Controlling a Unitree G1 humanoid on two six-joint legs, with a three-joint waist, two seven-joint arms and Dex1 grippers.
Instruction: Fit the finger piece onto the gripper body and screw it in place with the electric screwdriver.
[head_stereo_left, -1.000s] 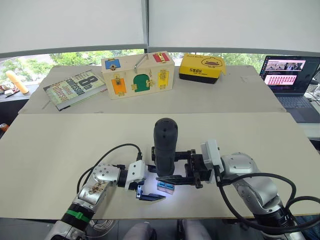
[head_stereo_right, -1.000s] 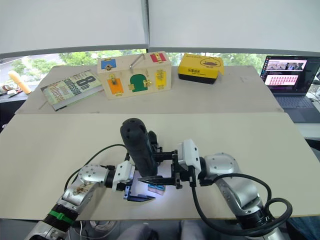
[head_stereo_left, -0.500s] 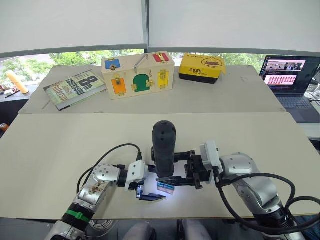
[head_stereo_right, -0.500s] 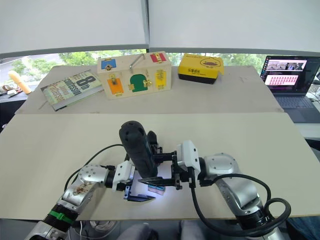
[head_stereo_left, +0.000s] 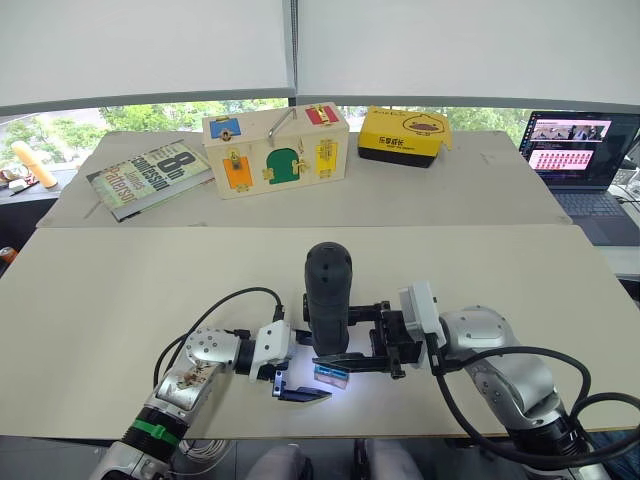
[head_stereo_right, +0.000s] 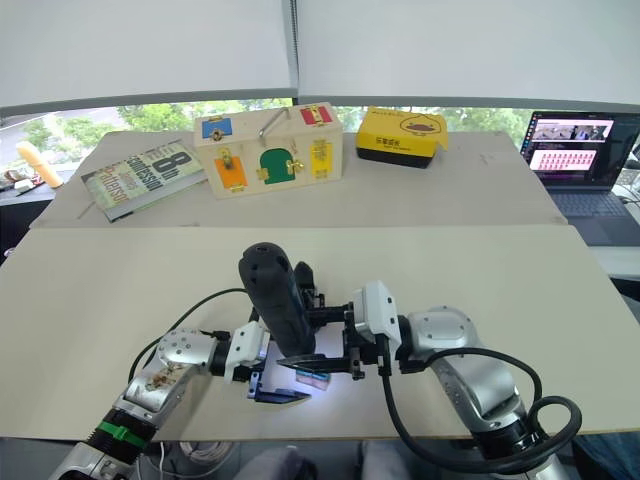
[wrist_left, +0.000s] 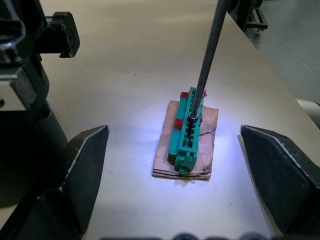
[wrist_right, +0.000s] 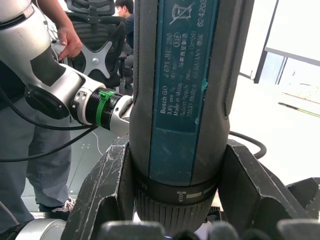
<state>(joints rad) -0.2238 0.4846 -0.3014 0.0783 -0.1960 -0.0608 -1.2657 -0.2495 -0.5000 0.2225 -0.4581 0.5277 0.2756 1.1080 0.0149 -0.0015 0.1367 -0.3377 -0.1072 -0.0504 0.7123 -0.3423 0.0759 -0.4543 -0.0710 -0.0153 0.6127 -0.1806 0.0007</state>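
Both claws barely moved: my right claw stayed clamped on the electric screwdriver, bit pressing the green block; left claw spread.

The electric screwdriver runs off the right wrist view at top and bottom. In the head views its bit tip hides behind the right gripper. A person stands cropped behind the robot.

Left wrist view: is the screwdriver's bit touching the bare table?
No, the bit comes down onto the green block, which lies on a tan pad.
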